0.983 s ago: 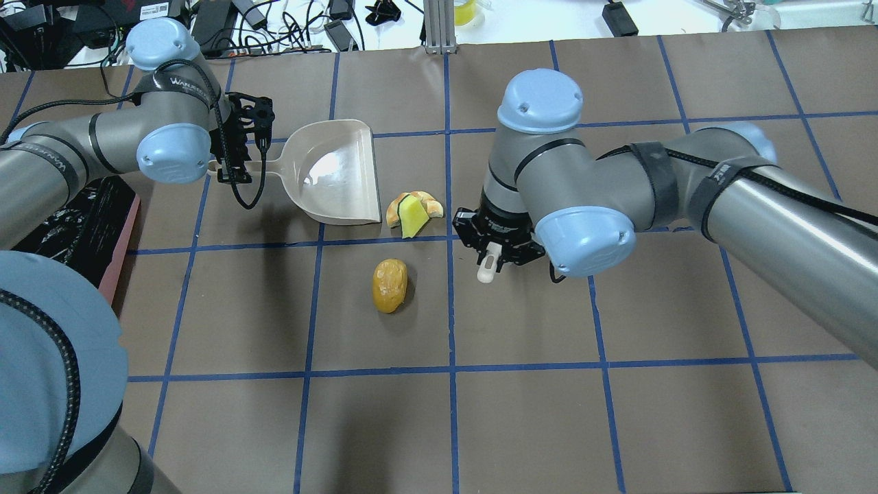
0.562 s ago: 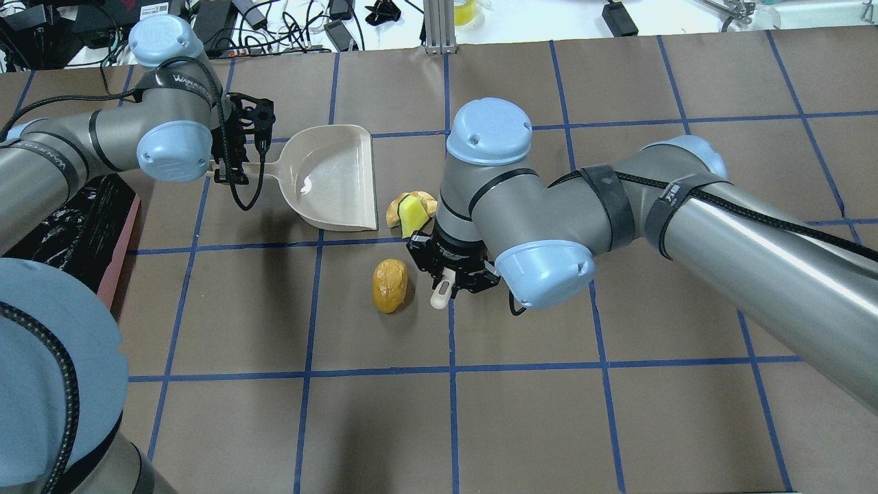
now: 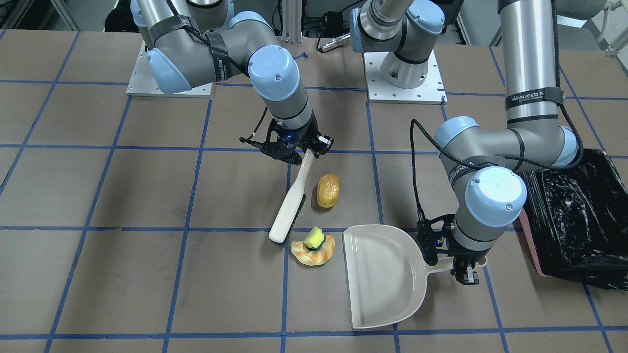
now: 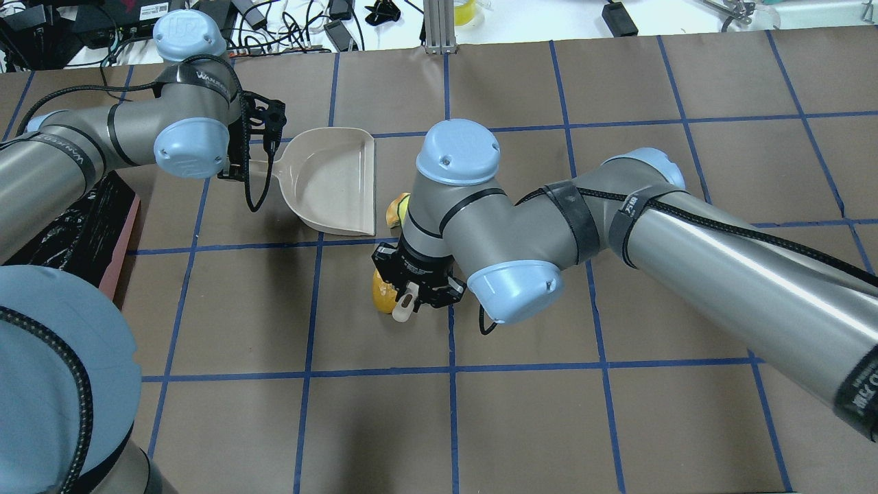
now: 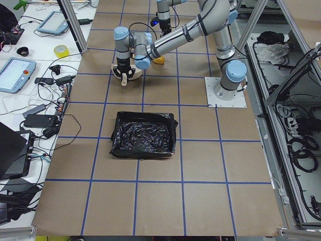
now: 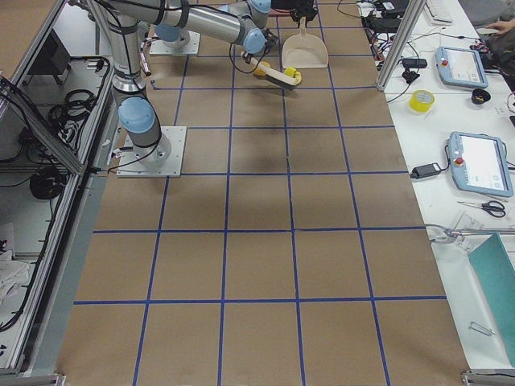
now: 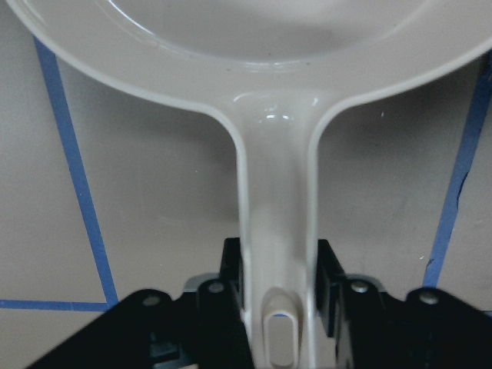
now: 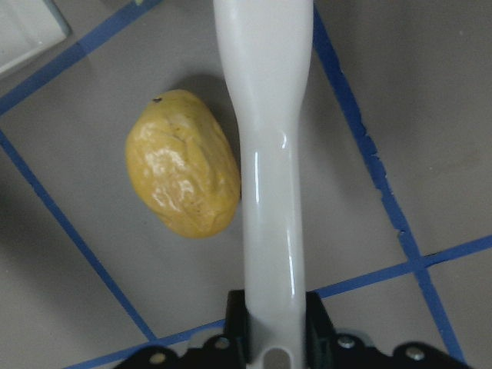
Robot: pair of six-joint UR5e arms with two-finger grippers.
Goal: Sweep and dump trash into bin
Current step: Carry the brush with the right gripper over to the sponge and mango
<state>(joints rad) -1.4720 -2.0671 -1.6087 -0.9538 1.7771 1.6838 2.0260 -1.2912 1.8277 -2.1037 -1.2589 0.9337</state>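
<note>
Right wrist view: right gripper point(image 8: 275, 311) squeezes the brush point(image 8: 265, 154) handle; potato lump point(image 8: 183, 163) lies just beside it.
Left gripper point(image 7: 278, 265): squeezes the dustpan point(image 7: 277, 192) handle.
Croissant piece point(image 3: 314, 256), sponge chunk point(image 3: 315, 238): together, near the dustpan's open side.
Bin point(image 3: 564, 220): past the dustpan handle, well apart from the trash.

Potato lump point(image 4: 379, 292) half-hidden under right claw point(image 4: 410, 296)

Sweeping setup mid-worktop, both tools gripped.
Right gripper point(image 3: 305, 153) clamps brush point(image 3: 288, 212) handle, bristle end down just beside croissant piece point(image 3: 309, 257) with sponge chunk point(image 3: 314, 238) on top; potato lump point(image 3: 327, 190) near brush. Left gripper point(image 3: 463, 264) grips dustpan point(image 3: 382, 279) handle. Bin point(image 3: 574, 225) well in from worktop edges, on robot's left.
</note>
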